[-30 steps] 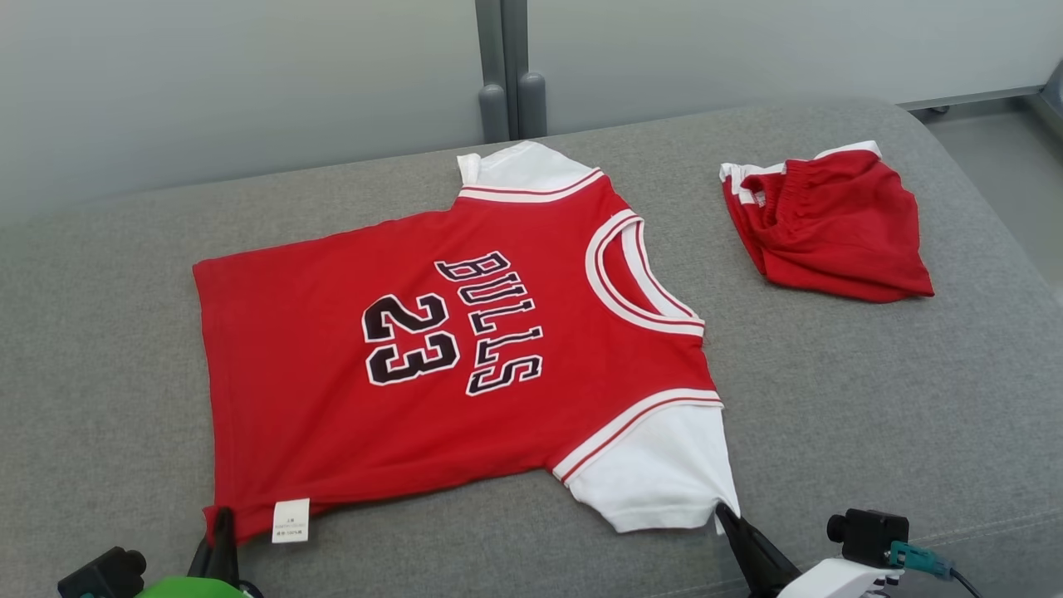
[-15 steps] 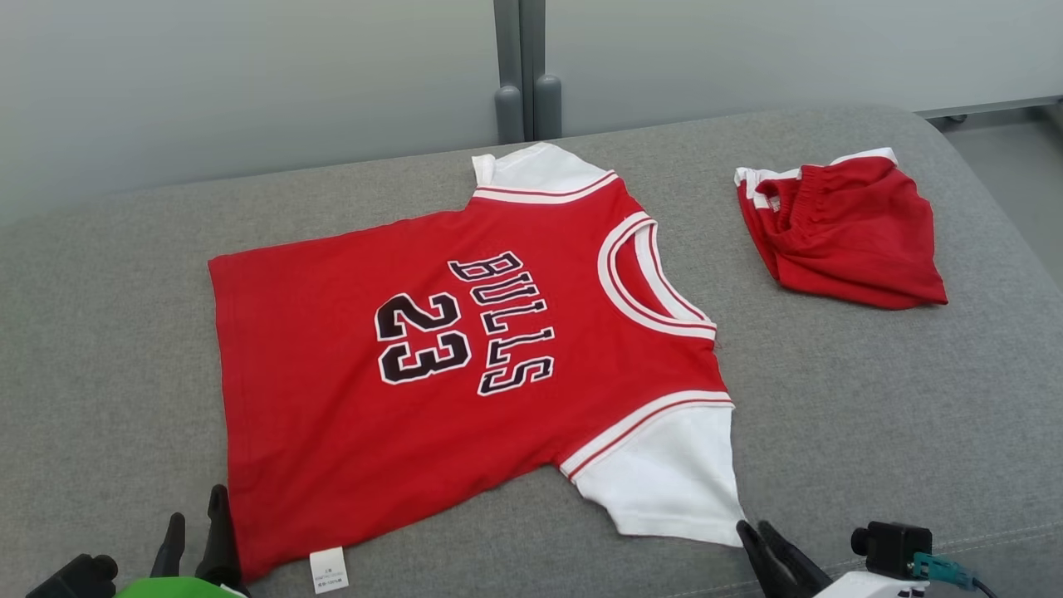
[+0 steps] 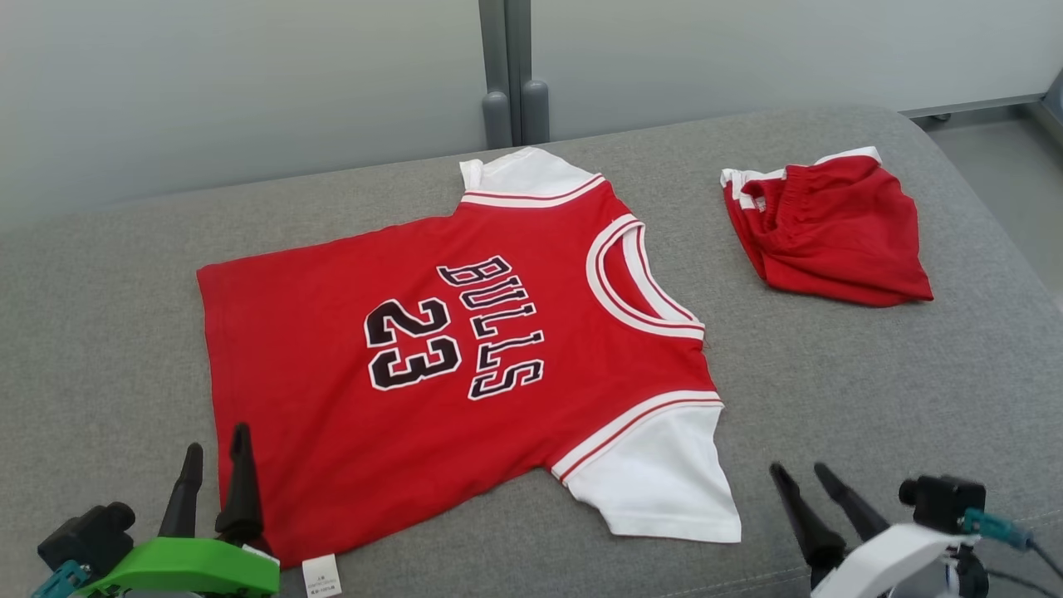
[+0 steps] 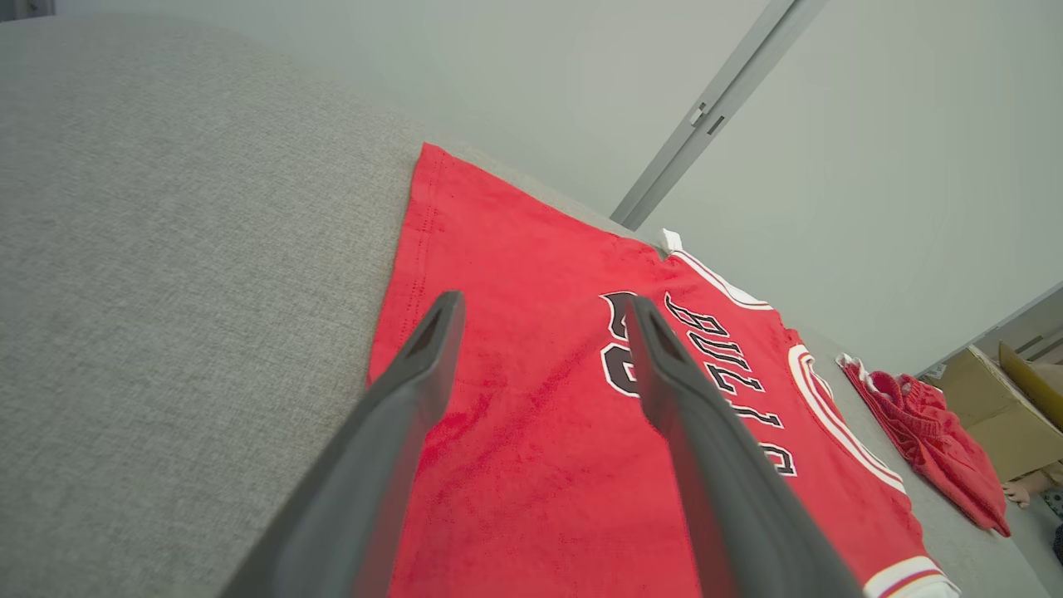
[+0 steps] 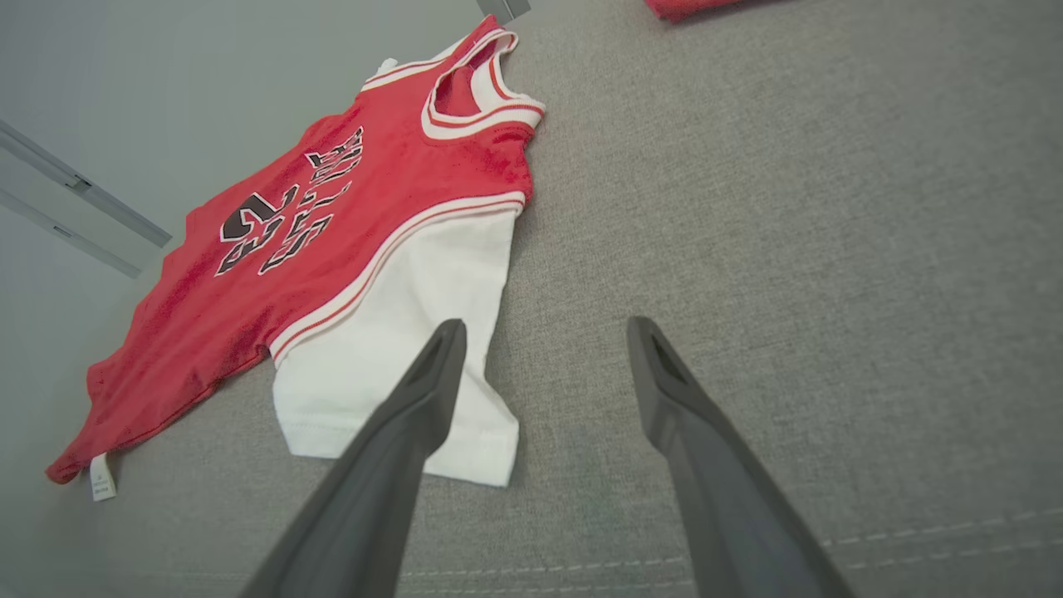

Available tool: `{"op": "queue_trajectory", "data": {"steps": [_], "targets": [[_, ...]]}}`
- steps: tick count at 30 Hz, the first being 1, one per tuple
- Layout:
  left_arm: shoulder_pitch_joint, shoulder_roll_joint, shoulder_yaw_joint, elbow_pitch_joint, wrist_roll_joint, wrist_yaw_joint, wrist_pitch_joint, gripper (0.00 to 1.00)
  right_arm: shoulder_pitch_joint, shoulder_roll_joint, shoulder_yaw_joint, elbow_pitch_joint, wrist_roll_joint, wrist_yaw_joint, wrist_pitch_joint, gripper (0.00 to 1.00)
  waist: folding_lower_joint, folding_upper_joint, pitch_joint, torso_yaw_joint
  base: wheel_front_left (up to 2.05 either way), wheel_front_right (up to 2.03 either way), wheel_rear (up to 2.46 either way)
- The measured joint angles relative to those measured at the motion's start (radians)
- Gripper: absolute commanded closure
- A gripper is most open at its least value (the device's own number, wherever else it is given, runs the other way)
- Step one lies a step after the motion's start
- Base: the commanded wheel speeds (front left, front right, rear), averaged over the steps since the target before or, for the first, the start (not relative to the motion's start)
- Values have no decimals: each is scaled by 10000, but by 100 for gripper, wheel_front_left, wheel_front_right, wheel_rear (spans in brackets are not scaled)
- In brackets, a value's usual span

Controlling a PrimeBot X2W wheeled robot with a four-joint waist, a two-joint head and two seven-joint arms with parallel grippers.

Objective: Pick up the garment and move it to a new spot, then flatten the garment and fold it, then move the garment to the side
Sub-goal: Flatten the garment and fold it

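While the shirt (image 3: 448, 357) lies flat, print up, on the grey cushion (image 3: 872, 390), my left gripper (image 3: 217, 438) hangs at its hem corner, fingers apart, empty; my right gripper (image 3: 799, 468) sits just beside the white sleeve, also spread; red shorts (image 3: 830, 232) bunched far right, well apart; count: one shirt, one shorts.

On cushion (image 3: 872, 399), centre: jersey (image 3: 448, 349), collar toward right. Far right, apart: shorts (image 3: 830, 241). Near hem corner: left gripper (image 3: 217, 438). Just beside sleeve: right gripper (image 3: 798, 468).
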Motion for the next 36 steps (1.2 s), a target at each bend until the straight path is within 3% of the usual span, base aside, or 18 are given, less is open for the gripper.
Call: {"op": "queue_trajectory", "data": {"steps": [6, 12, 24, 36], "targets": [[-30, -109, -374, -765, 625, 0, 0, 0, -1120, -180, -686, -1060, -832, -38, -12, 0, 0, 0, -65, -73, 0, 0, 0], [-36, -134, -798, -1145, 1344, 21, 0, 0, -1520, -151, -1189, -1778, -1526, -374, -46, 0, 0, 0, -188, 8, 0, 0, 0], [290, -148, -869, -1992, 2525, 888, 0, 0, -1688, 351, -1427, -2637, -2888, -1181, -59, 0, 0, 0, -425, 493, 0, 0, 0], [1209, -150, -805, -2527, 3166, 1425, 0, 0, -1124, 796, -1233, -2755, -3921, -1862, -59, 0, 0, 0, -531, 631, 0, 0, 0]]}}
